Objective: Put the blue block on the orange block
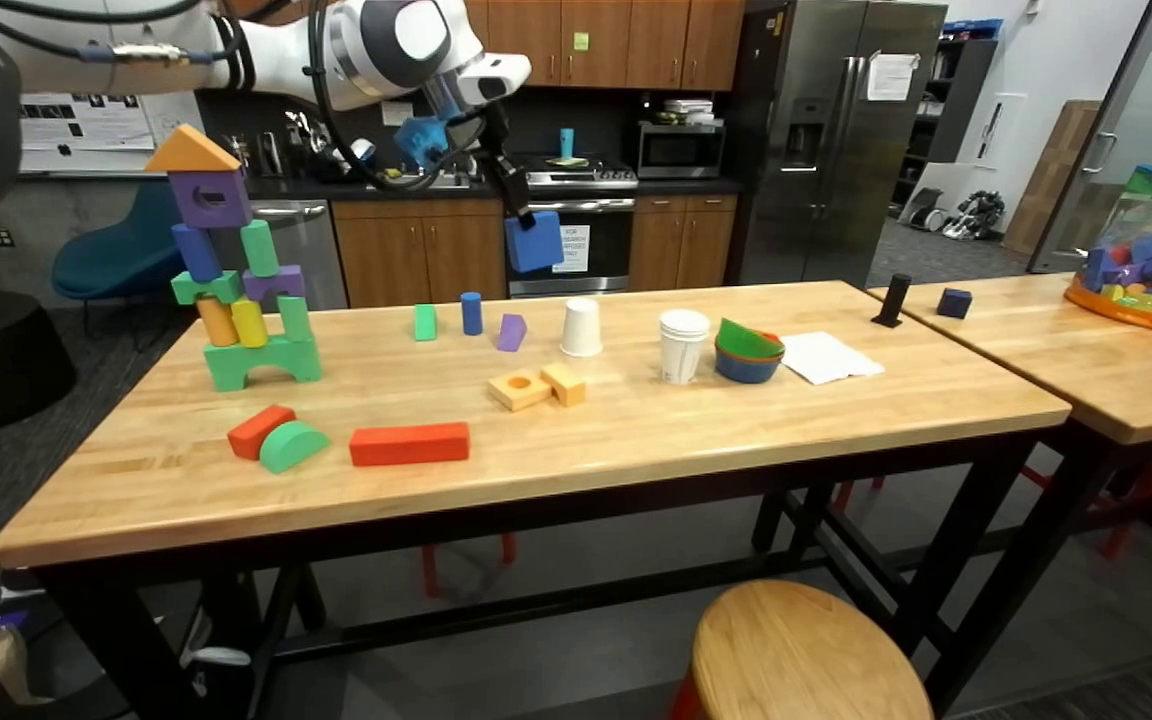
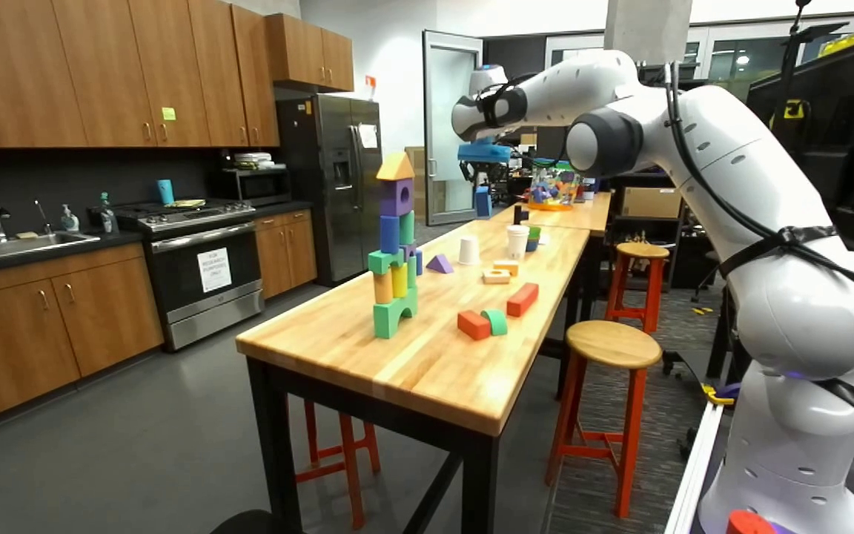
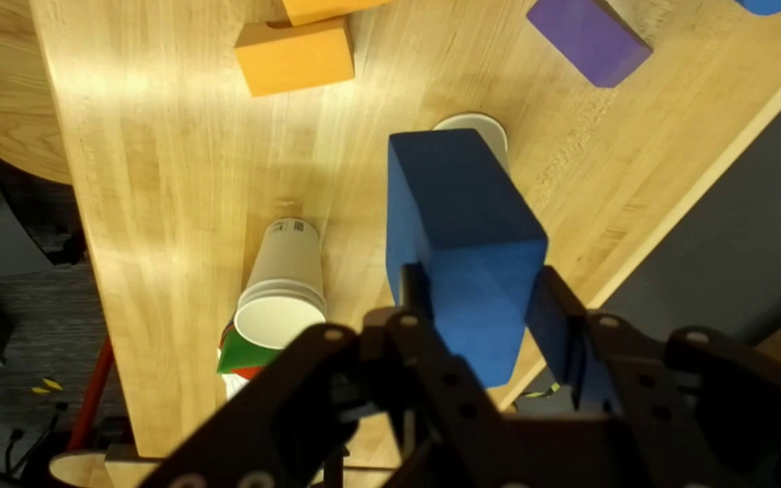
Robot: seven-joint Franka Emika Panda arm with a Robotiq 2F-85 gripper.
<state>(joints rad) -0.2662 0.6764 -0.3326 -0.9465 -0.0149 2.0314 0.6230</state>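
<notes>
The blue block (image 1: 534, 242) is held in the air by my gripper (image 1: 524, 212), above the far side of the table. It also shows in an exterior view (image 2: 483, 202). In the wrist view the blue block (image 3: 465, 196) sits between the two fingers of my gripper (image 3: 482, 295), which are shut on it. The orange blocks, two light-orange ones, lie near the middle of the table. They also show in an exterior view (image 2: 523, 300) and in the wrist view. The held block is well apart from them.
A colourful block tower (image 1: 261, 357) stands on the table. A red block (image 1: 258, 432) and a green half-round block (image 1: 293, 446) lie left of a long red bar. The orange blocks (image 1: 520, 390), an upturned cup (image 1: 581, 328), stacked cups (image 1: 682, 345) and bowls (image 1: 746, 366) stand farther right.
</notes>
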